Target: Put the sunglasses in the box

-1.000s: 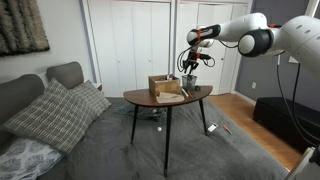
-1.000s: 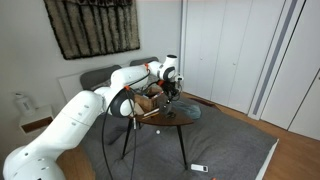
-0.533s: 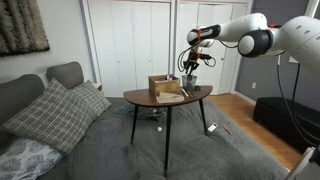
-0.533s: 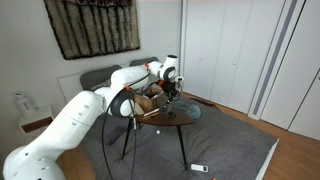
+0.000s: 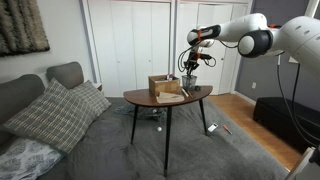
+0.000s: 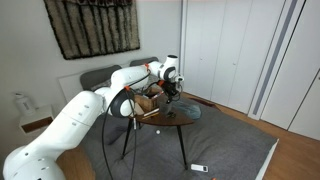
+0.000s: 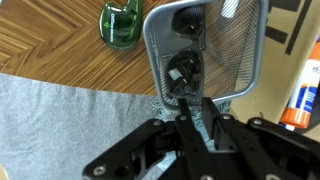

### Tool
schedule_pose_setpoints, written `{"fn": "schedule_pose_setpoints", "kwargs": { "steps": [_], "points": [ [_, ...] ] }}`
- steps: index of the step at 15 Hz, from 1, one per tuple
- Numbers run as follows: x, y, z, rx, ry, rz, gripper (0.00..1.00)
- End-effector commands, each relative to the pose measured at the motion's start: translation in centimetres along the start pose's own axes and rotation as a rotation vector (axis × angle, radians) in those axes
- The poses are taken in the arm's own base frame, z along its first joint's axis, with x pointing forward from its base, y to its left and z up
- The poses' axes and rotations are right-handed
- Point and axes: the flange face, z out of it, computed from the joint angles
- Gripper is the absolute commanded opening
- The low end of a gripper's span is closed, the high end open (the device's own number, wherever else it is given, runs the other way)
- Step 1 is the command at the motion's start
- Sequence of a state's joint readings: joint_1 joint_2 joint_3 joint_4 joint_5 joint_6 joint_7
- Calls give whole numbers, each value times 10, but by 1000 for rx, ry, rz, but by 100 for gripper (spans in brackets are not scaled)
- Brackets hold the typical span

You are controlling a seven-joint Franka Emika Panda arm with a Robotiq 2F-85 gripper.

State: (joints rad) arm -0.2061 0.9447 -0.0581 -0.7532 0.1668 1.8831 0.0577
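The black sunglasses stand inside a grey metal mesh cup at the table's edge. In the wrist view my gripper reaches into the cup's rim, its fingers drawn close together on a part of the sunglasses. In both exterior views the gripper hangs straight down over the cup. The brown cardboard box, flaps raised, stands on the table beside the cup, apart from the gripper.
The half-round wooden table stands on thin legs over grey carpet. A green round object and a glue stick lie near the cup. A white item lies before the box. A sofa with pillows is nearby.
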Motion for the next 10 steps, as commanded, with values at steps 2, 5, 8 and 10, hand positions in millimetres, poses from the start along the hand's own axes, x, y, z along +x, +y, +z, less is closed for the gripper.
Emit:
{"fn": "schedule_pose_setpoints", "kwargs": {
  "steps": [2,5,8,10],
  "points": [
    [2,-2,-1,-8,0,-5,11],
    [2,-4,-4,-8,3,-12,8],
    [2,-5,-9,-8,7,-17,8],
    [2,-6,-14,-6,10,-19,8]
  ]
}}
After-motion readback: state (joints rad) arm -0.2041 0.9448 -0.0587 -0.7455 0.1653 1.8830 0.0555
